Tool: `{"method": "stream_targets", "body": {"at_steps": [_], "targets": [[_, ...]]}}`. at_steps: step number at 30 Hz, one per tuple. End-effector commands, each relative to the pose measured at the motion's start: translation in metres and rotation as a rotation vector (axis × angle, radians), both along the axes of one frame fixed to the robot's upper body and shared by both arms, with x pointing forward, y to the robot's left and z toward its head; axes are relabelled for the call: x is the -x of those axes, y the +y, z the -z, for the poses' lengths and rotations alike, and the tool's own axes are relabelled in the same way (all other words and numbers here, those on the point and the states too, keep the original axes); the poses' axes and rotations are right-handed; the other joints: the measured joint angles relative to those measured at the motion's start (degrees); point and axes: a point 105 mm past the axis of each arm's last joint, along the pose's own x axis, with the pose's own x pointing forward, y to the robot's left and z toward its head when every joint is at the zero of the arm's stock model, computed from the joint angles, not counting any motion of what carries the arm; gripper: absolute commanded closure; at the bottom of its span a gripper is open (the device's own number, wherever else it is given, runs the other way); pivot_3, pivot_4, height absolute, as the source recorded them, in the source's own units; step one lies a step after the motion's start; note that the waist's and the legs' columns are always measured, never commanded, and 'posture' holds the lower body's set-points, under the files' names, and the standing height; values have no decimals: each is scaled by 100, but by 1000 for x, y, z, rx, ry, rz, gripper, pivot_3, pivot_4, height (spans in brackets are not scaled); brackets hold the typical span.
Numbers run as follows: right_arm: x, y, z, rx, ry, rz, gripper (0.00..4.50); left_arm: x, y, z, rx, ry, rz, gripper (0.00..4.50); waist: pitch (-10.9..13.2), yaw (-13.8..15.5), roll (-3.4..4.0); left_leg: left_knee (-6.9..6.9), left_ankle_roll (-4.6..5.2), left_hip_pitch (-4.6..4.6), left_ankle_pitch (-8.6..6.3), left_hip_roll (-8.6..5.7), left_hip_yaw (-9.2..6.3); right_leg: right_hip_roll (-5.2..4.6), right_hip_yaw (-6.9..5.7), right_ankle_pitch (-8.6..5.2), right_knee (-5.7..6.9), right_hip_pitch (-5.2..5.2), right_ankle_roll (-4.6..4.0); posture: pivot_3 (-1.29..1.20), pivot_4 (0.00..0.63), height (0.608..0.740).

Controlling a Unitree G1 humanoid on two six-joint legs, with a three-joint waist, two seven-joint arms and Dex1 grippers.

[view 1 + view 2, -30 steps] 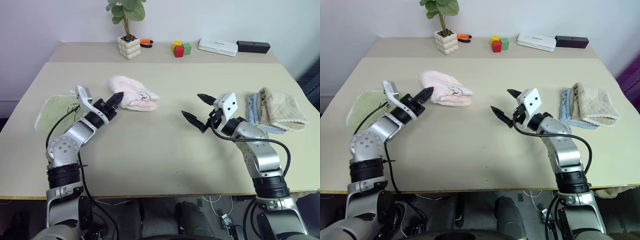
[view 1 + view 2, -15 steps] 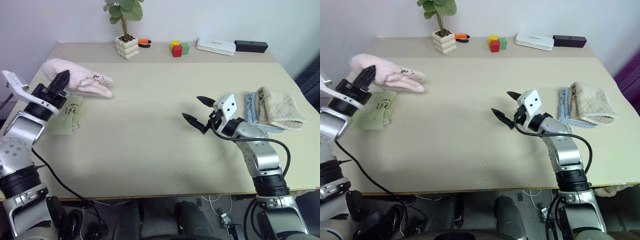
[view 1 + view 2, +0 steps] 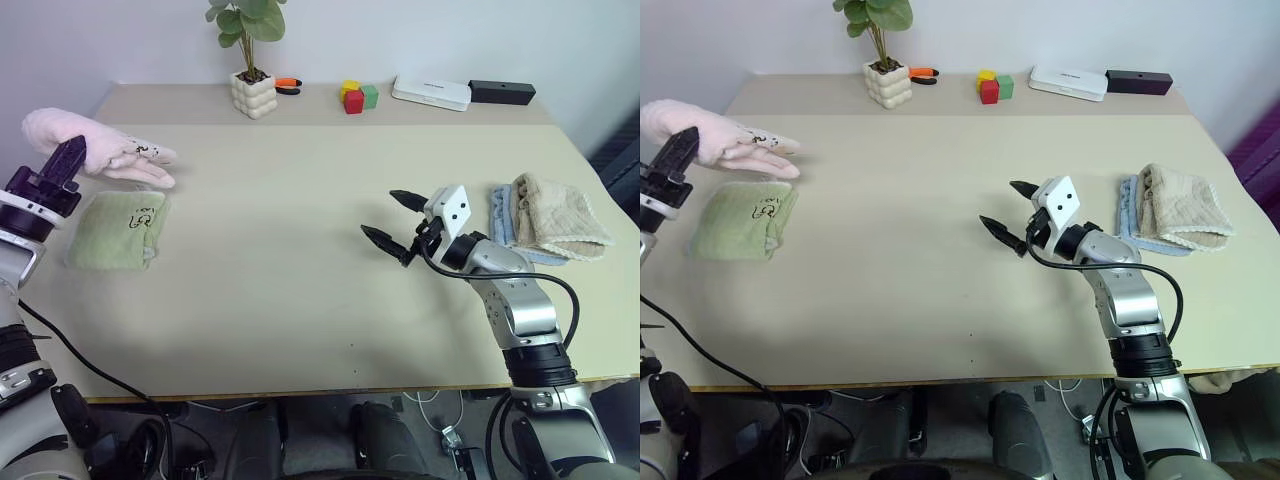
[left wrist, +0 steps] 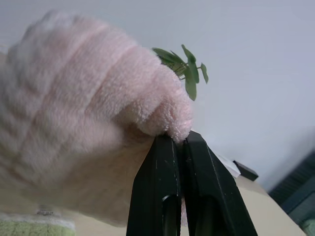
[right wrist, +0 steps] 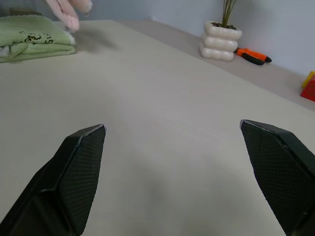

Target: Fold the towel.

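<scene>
The left gripper (image 3: 62,160) was clamped on the folded pink towel (image 3: 105,153), lifted at ten o'clock above the green towel (image 3: 118,230), while the right gripper (image 3: 392,219) hung spread wide at three o'clock.

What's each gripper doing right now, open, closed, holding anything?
Left gripper: closed on the pink towel, held up off the table.
Right gripper: open, holding nothing, above the table.

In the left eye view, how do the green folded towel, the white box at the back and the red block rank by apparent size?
1. green folded towel
2. white box, though it stands farther back
3. red block
</scene>
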Motion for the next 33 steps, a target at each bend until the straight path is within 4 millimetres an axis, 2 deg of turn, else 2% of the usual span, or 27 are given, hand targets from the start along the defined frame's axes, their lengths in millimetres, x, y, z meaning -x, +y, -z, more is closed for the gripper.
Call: {"method": "stream_targets", "body": {"at_steps": [1,10,14,17,19,22,26,29,33], "targets": [[5,2,-10,-8,-44,-18,0,14,19,-18,-25,-77,-66,4437,1,-1,-1,-1,0,0,0,1,0,0,0,0,0,-1,0,0,150,735],[12,-2,-10,9,-31,-35,0,40,37,21,29,-18,-175,4437,0,2,-2,-6,0,0,0,4,6,-3,1,0,6,-10,0,0,150,735],[17,2,-14,8,-29,-67,0,49,16,58,72,68,-134,4437,-1,12,-5,-4,1,-2,-1,0,8,-13,2,0,5,-7,-1,0,150,735],[18,9,-17,-2,-29,-92,0,55,12,79,138,120,-165,4437,-2,10,-5,-1,1,0,-2,3,5,-11,1,-5,6,-6,-16,0,150,735],[18,11,-15,4,-29,-98,0,63,7,83,150,116,-165,4437,-2,3,-7,-1,1,0,-2,3,5,-10,2,-5,6,-6,-17,0,150,735],[16,10,-13,3,-26,-93,0,73,15,83,195,104,-213,4437,-3,8,-7,-1,2,0,-2,3,4,-10,1,-6,7,-6,-18,0,150,735],[15,11,-13,2,-28,-93,0,80,20,93,221,140,-236,4437,-3,6,-7,0,2,0,-2,1,5,-11,2,-7,6,-6,-22,0,150,735],[14,11,-13,1,-30,-93,0,83,20,94,242,133,-235,3665,-3,7,-7,1,2,0,-2,2,5,-10,2,-8,6,-6,-23,0,150,735],[15,12,-12,0,-30,-93,0,85,17,91,255,129,-212,1620,-3,7,-7,1,2,0,-2,2,5,-11,2,-9,6,-6,-24,0,150,735]]}}
